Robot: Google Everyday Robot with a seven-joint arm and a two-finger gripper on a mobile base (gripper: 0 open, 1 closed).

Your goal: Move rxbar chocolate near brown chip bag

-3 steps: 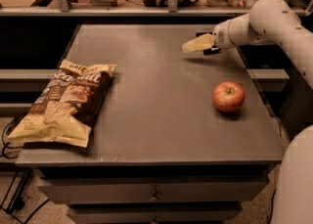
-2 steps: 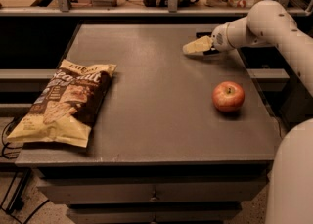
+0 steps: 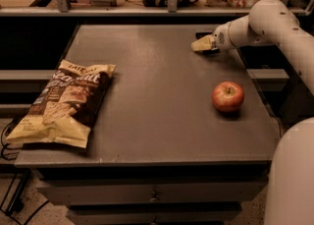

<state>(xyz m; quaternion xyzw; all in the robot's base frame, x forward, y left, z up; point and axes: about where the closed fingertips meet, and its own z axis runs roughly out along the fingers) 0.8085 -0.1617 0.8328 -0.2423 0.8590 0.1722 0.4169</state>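
Black rxbar chocolate (image 3: 202, 35) mostly hidden behind gripper (image 3: 201, 46), far right of table (image 3: 157, 106); gripper state indiscernible.

The rxbar chocolate (image 3: 202, 35), a small flat black bar, lies at the far edge of the surface (image 3: 157, 96), upper right of the frame, partly hidden by the gripper (image 3: 203, 46) just in front of it. The brown chip bag (image 3: 64, 102) lies flat at the left, with a dark middle and tan ends, its lower corner overhanging the surface's left edge.
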